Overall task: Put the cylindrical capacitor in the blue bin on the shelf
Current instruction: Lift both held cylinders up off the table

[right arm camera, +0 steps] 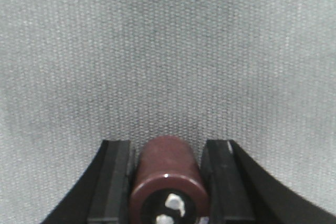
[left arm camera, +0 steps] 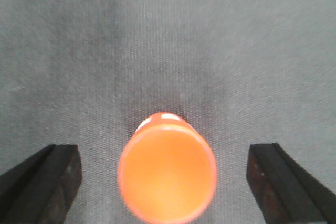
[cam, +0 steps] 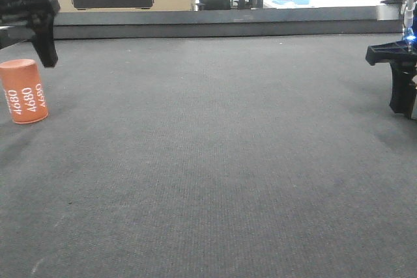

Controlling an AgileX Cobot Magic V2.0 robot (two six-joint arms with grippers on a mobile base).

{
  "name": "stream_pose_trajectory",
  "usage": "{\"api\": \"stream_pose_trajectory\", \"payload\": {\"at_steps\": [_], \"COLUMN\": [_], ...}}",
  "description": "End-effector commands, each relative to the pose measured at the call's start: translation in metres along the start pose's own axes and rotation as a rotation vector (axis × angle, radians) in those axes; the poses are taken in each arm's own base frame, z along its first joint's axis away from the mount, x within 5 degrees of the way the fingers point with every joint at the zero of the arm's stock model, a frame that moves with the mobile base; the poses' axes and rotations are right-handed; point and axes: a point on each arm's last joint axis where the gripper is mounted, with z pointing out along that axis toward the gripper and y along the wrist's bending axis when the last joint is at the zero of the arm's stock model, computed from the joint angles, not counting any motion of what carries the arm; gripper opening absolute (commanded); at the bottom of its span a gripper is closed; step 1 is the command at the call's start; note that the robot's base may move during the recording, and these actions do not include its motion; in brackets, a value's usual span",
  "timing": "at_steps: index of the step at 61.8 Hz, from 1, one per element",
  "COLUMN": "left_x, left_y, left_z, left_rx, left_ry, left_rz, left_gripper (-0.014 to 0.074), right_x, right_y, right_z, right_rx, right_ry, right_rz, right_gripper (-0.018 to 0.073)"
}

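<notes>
carrying is the step in hand, as i judge it: the right gripper [right arm camera: 167, 149] is clamped on the cylindrical capacitor [right arm camera: 168, 177], its dark body pinched between both fingers close over the grey mat [right arm camera: 168, 51]. the next move calls for lift and transit to the blue bin — i can pick out neither bin nor shelf. the left gripper [left arm camera: 164, 153] stands wide apart over the upright orange cylinder [left arm camera: 168, 179] — clear of it.

Looking forward from low over the grey mat [cam: 208, 161]; looking down, close, from each wrist — sharing the orange cylinder [cam: 23, 90] between front and left-wrist views.
</notes>
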Motion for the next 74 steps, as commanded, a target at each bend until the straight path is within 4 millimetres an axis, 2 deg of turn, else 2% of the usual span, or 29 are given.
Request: {"api": "stream_pose_trajectory", "payload": {"at_steps": [1,10,17,26,34,41,47,55,60,66,74], "left_x": [-0.002,-0.001,-0.001,0.000,0.003,0.005,0.005,0.002,-0.001,0.001,0.017], "left_y": [-0.001,-0.001,-0.001,-0.001,-0.001,0.000,0.000,0.000,0.001,0.001,0.002], "left_z": [0.004,0.014,0.017,0.017,0.017,0.015,0.008,-0.018,-0.035,-0.052,-0.061], "left_rx": [-0.005,-0.011,-0.010,-0.009,-0.013,-0.019,-0.018,-0.011,-0.006,0.002,0.016], "left_ry": [-0.006,0.020,0.029,0.041,0.074,0.088,0.078,-0.003,-0.092,-0.217,-0.319], "left_rz": [0.002,0.005,0.004,0.003,0.003,0.005,0.016,0.064,0.093,0.096,0.092], "left_gripper": [0.0536,0.0498,0.0433,0.0200,-0.0104,-0.0111,-0.0111,-0.0111,-0.0111,-0.0111,-0.0111], "right_x": [-0.002,-0.003,-0.003,-0.003,-0.003,-0.003,-0.004,-0.004,0.000,0.013,0.034], "right_y": [-0.001,-0.001,-0.001,-0.001,0.000,0.001,0.002,0.003,0.004,0.003,0.002], "right_z": [-0.003,-0.003,-0.003,-0.003,-0.004,-0.013,-0.029,-0.061,-0.073,-0.080,-0.083], "right_rx": [-0.005,-0.005,-0.007,-0.007,-0.010,-0.012,-0.014,-0.020,-0.022,-0.021,-0.020], "right_ry": [-0.018,-0.024,-0.024,-0.024,-0.026,-0.048,-0.106,-0.236,-0.312,-0.395,-0.477], "right_rz": [0.002,0.003,0.004,0.004,0.006,0.003,0.001,-0.001,-0.001,0.001,0.003], "right_gripper": [-0.0162,-0.0162,-0.0162,-0.0162,-0.0162,-0.0162,-0.0162,-0.0162,-0.0162,-0.0162,-0.0162]}}
